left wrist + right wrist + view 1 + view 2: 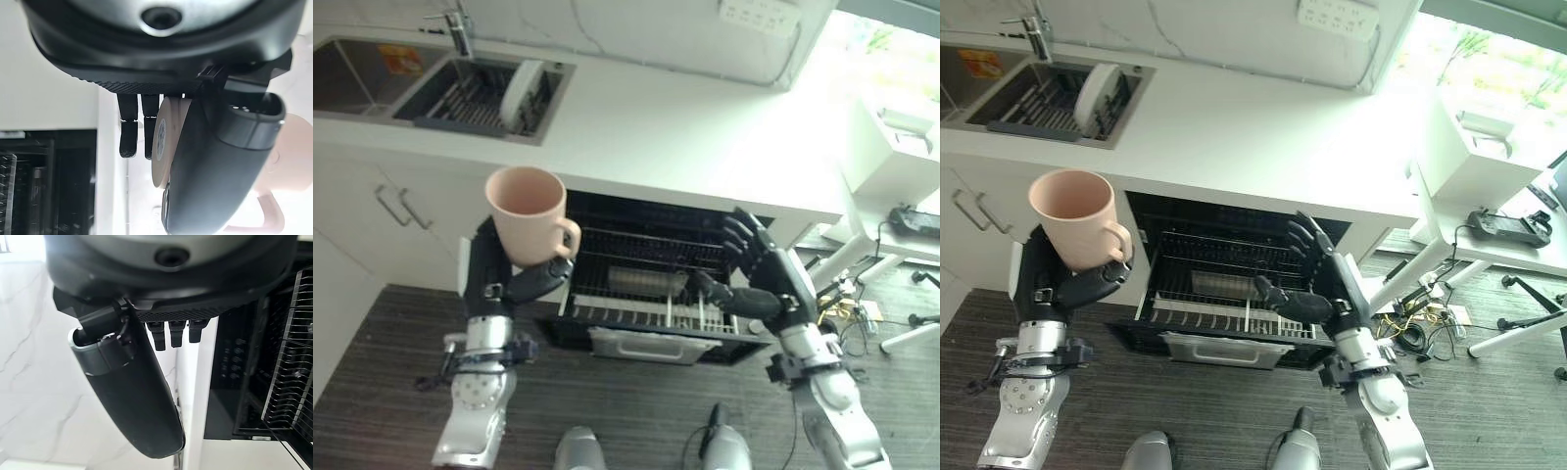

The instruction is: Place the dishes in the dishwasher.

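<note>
Pink mug [528,215] gripped by left hand [499,277] beside the pulled-out dishwasher rack [646,284]; right hand [759,274] spread open.

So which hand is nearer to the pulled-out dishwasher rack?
Right. The right hand hovers open above the rack's right part; the left hand is beside its left edge, fingers around the pink mug.

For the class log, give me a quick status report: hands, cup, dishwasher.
Left hand shut on pink cup, upright, held above the floor left of the dishwasher. Right hand open, empty, over the pulled-out rack. Nothing blocking the rack.
</note>
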Controlling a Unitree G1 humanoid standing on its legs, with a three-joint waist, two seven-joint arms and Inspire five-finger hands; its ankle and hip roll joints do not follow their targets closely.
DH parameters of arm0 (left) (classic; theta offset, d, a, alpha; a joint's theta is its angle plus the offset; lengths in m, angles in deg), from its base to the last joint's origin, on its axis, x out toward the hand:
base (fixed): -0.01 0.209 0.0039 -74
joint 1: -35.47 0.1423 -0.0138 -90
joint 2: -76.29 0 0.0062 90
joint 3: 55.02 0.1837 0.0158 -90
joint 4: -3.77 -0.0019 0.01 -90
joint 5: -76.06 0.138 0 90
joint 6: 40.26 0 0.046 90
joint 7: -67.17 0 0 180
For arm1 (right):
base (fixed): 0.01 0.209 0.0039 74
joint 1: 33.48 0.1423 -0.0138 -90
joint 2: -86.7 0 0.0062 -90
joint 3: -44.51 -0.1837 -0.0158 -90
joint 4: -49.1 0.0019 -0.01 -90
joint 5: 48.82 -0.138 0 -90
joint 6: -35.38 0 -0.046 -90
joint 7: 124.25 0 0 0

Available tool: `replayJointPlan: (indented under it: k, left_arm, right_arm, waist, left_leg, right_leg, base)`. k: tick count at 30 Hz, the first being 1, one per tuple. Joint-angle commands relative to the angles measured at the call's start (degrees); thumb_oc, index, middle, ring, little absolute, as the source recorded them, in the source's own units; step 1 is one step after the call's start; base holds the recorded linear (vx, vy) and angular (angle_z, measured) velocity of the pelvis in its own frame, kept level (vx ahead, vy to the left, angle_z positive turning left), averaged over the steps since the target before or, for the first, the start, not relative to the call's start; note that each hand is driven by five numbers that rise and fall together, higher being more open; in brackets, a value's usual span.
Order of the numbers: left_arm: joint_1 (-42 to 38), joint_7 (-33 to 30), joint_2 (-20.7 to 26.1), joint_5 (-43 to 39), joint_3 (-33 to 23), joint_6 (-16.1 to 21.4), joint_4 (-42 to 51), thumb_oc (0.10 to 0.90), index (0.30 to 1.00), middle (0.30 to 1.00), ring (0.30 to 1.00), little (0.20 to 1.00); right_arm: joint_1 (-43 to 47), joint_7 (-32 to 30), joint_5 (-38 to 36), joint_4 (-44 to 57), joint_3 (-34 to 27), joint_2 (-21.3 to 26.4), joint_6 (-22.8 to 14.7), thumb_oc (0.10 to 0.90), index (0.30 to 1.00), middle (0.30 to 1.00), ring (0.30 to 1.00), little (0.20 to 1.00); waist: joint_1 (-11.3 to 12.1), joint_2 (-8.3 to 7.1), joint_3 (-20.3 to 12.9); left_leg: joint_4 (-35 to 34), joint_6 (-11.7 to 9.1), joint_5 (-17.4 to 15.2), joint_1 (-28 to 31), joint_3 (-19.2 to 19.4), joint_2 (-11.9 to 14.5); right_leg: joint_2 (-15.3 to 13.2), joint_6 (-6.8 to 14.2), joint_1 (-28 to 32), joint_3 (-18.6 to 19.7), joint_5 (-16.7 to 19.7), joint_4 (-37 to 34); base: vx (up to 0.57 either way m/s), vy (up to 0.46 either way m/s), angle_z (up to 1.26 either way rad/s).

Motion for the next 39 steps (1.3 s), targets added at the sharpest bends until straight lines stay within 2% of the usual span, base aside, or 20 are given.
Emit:
replayJointPlan:
  k: [1,2,3,4,6,9,11,12,15,20,26,29,36,39]
  left_arm:
    - [-7.2,-1.9,1.4,1.1,0.4,5.5,6.7,0.400,0.300,0.300,0.300,0.300]
    - [-7.2,-1.5,1.0,1.7,0.8,5.9,7.0,0.400,0.300,0.300,0.300,0.300]
    - [-6.6,-1.0,0.4,0.9,1.0,5.9,7.6,0.400,0.300,0.300,0.300,0.300]
    - [-6.4,-0.7,0.0,0.8,1.1,6.3,7.3,0.400,0.300,0.300,0.300,0.300]
    - [-6.0,-0.2,-0.6,2.7,2.1,7.6,4.7,0.400,0.300,0.300,0.300,0.300]
    - [-6.2,0.1,0.0,4.0,2.8,8.5,1.8,0.400,0.300,0.300,0.300,0.300]
    - [-7.4,-1.2,0.3,6.0,4.4,8.6,-0.7,0.400,0.300,0.300,0.300,0.300]
    - [-8.2,-1.6,0.2,6.9,5.0,8.1,-1.5,0.400,0.300,0.300,0.300,0.300]
    - [-10.4,-2.2,0.7,9.6,6.9,7.7,-4.3,0.400,0.300,0.300,0.300,0.300]
    - [-13.8,-3.6,0.5,13.4,11.5,5.5,-8.9,0.400,0.300,0.300,0.300,0.300]
    - [-15.2,-2.9,0.1,14.5,15.1,4.0,-10.4,0.400,0.300,0.300,0.300,0.300]
    - [-15.6,-2.2,-0.2,14.5,16.2,2.7,-10.5,0.400,0.300,0.300,0.300,0.300]
    - [-16.4,-1.3,-0.5,15.2,19.3,1.4,-11.6,0.400,0.300,0.300,0.300,0.300]
    - [-16.6,-0.9,-0.7,15.3,20.3,0.9,-11.4,0.400,0.300,0.300,0.300,0.300]
  right_arm:
    - [5.2,-1.5,-4.5,3.5,-5.9,3.3,-3.2,0.800,0.900,0.900,0.900,0.900]
    - [4.9,-1.7,-5.2,3.4,-6.6,4.8,-2.4,0.800,0.900,0.900,0.900,0.900]
    - [4.1,-0.7,-7.3,3.7,-7.6,5.6,-1.6,0.800,0.900,0.900,0.900,0.900]
    - [3.7,0.7,-9.3,3.6,-8.0,5.7,-1.3,0.800,0.900,0.900,0.900,0.900]
    - [3.7,4.8,-15.6,2.5,-7.4,3.7,0.1,0.800,0.900,0.900,0.900,0.900]
    - [3.6,6.6,-18.4,1.7,-6.7,2.4,0.8,0.800,0.900,0.900,0.900,0.900]
    - [4.3,8.8,-22.8,0.9,-6.4,1.7,2.0,0.800,0.900,0.900,0.900,0.900]
    - [4.8,8.9,-23.6,0.9,-6.0,1.2,2.8,0.800,0.900,0.900,0.900,0.900]
    - [5.8,9.4,-23.8,1.6,-4.7,0.0,3.6,0.800,0.900,0.900,0.900,0.900]
    - [8.4,9.0,-27.6,1.2,-1.6,-1.8,4.6,0.800,0.900,0.900,0.900,0.900]
    - [9.4,7.9,-27.7,1.3,2.1,-4.1,5.6,0.800,0.900,0.900,0.900,0.900]
    - [10.2,5.0,-24.7,0.7,2.8,-4.1,5.2,0.800,0.900,0.900,0.900,0.900]
    - [11.7,4.4,-22.8,1.1,5.1,-4.1,5.7,0.800,0.900,0.900,0.900,0.900]
    - [12.4,2.2,-22.0,0.5,6.2,-4.3,6.7,0.800,0.900,0.900,0.900,0.900]
  waist:
    - [-2.0,2.30,-5.1]
    - [-2.2,2.73,-4.9]
    - [-2.3,3.03,-4.6]
    - [-2.4,3.11,-4.4]
    - [-2.6,3.94,-3.9]
    - [-3.6,4.58,-4.5]
    - [-3.5,4.93,-5.4]
    - [-3.6,5.08,-5.9]
    - [-4.0,5.12,-6.6]
    - [-3.6,4.43,-7.2]
    - [-3.0,3.56,-7.5]
    - [-2.9,3.37,-7.6]
    - [-2.5,3.10,-7.5]
    - [-2.2,3.08,-7.6]
  left_leg:
    - [-6.8,0.7,3.3,5.3,3.9,1.4]
    - [-6.8,0.5,6.4,5.9,6.5,2.2]
    - [-6.8,0.4,8.4,6.2,8.4,1.8]
    - [-6.8,0.5,8.4,6.1,9.5,1.2]
    - [-6.8,1.2,5.7,4.7,10.1,-0.6]
    - [-6.8,1.4,5.2,4.4,10.7,-0.2]
    - [-6.8,1.4,3.6,4.2,6.6,-1.8]
    - [-6.8,1.2,3.3,4.3,6.7,-1.7]
    - [-6.8,0.9,3.0,4.7,6.9,-1.3]
    - [-6.8,1.5,1.9,5.0,6.2,-2.7]
    - [-6.8,2.7,0.7,5.8,6.7,-4.0]
    - [-6.8,3.0,0.4,6.0,6.8,-4.2]
    - [-6.8,3.2,0.1,6.3,7.1,-4.3]
    - [-6.8,3.3,0.0,6.4,7.1,-4.4]
  right_leg:
    - [1.8,1.9,6.0,1.3,-3.0,-4.8]
    - [3.2,0.9,6.6,0.3,-3.8,-4.8]
    - [3.6,0.1,7.2,-0.8,-4.4,-4.8]
    - [3.5,-0.1,7.5,-1.5,-4.5,-4.8]
    - [3.7,0.1,8.1,-2.0,-4.9,-4.8]
    - [3.9,-0.1,8.1,-2.2,-5.2,-4.8]
    - [4.0,-0.2,8.5,-1.5,-5.3,-4.8]
    - [3.7,-0.1,8.8,-1.7,-5.5,-4.8]
    - [2.7,0.5,9.4,-2.4,-5.5,-4.8]
    - [1.3,1.5,9.8,-3.0,-5.0,-4.8]
    - [0.4,2.1,10.0,-2.9,-4.5,-4.8]
    - [0.5,2.1,10.0,-2.4,-4.6,-4.8]
    - [0.2,2.3,10.2,-2.0,-4.6,-4.8]
    - [0.1,2.3,10.3,-2.0,-4.7,-4.8]
  base:
    - [0.14,-0.379,0.13]
    - [0.12,-0.401,-0.07]
    - [0.09,-0.346,0.22]
    - [0.03,-0.206,0.41]
    - [0.03,-0.071,0.22]
    - [0.04,0.013,-0.01]
    - [0.02,0.102,-0.16]
    - [0.00,0.103,-0.08]
    - [0.02,0.105,0.04]
    - [0.01,0.129,0.14]
    - [0.01,0.086,0.01]
    - [0.02,0.049,-0.11]
    - [0.01,0.018,-0.04]
    - [0.02,0.007,-0.04]
